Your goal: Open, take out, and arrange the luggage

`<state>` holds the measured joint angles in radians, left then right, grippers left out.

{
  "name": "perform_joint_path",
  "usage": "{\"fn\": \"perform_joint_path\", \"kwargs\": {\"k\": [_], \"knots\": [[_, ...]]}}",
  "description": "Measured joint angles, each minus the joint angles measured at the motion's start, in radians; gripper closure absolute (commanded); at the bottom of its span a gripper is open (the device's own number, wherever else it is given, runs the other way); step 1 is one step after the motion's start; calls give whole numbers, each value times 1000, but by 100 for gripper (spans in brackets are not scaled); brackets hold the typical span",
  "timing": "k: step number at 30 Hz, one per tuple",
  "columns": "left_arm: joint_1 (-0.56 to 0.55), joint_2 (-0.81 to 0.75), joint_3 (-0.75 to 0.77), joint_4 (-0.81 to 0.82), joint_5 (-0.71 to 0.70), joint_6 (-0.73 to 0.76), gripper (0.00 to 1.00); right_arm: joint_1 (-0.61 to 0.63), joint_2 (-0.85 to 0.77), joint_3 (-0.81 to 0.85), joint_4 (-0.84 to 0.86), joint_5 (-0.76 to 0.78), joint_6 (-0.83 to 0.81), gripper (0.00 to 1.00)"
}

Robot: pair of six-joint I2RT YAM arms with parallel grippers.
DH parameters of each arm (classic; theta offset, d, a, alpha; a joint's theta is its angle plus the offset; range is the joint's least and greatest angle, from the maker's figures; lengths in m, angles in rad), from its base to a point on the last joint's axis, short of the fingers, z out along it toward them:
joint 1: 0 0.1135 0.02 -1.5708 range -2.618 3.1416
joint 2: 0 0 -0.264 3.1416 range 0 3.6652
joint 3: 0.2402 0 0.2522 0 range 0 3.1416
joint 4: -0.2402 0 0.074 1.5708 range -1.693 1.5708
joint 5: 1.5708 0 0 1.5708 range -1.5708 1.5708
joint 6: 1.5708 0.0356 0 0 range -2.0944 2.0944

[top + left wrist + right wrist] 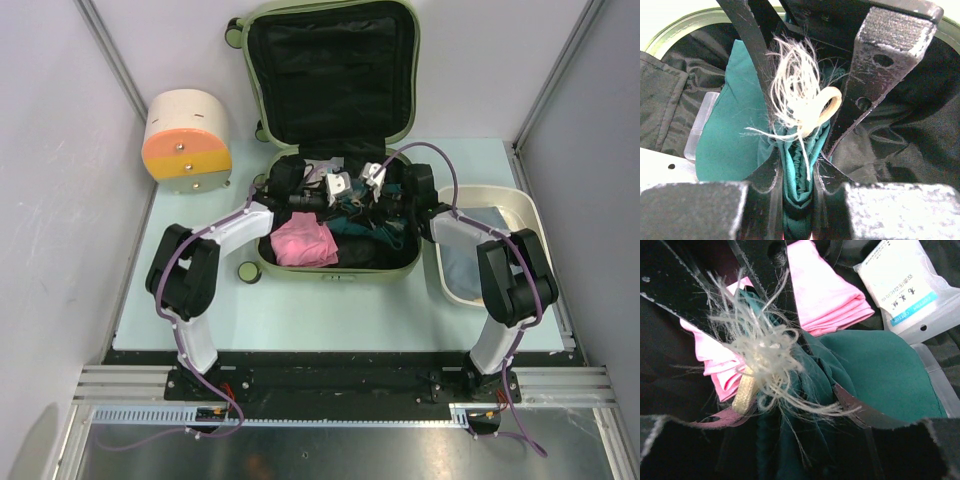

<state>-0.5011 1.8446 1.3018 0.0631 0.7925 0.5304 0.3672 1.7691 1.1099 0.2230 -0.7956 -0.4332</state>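
**Teal cloth pinched in the open case**

The luggage (330, 80) sits at upper centre of the top view on the bench (350, 320), lid raised, contents in the lower half. The left end effector (797, 170) is clenched on the teal garment (735, 125), just below its frayed white tuft (795, 95). The right end effector (790, 435) straddles the same garment; I cannot tell whether it is gripping. A pink cloth (303, 243) lies lower left in the case. Step, as I read it: taking out. The next move calls for a firm second grip, then a lift clear of the rim.

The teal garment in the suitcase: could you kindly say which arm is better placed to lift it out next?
Left, probably: the left fingers are shut on a fold of the teal garment, while the right fingers stand apart above it.
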Motion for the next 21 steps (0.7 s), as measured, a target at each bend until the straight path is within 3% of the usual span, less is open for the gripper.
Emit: {"fn": "perform_joint_path", "kwargs": {"k": [2,6,11,12,14,16,18,20,21], "knots": [[4,0,0,-2,4,0,96,0,0,0,-4,-4,-19,73],[12,0,0,-8,17,2,96,0,0,0,-21,-15,-85,39],[14,0,0,-13,34,2,99,0,0,0,-40,-16,-139,47],[14,0,0,-14,37,2,99,0,0,0,-42,-17,-146,57],[14,0,0,-16,39,2,98,-1,0,0,-47,-16,-168,64],[14,0,0,-18,37,5,98,-3,0,0,-56,-15,-178,62],[14,0,0,-21,38,14,98,-3,-1,0,-63,-14,-193,49],[14,0,0,-23,41,28,98,-4,-4,0,-70,-11,-211,51],[13,-1,0,-25,44,36,98,-5,-6,0,-74,-10,-219,59]]}}
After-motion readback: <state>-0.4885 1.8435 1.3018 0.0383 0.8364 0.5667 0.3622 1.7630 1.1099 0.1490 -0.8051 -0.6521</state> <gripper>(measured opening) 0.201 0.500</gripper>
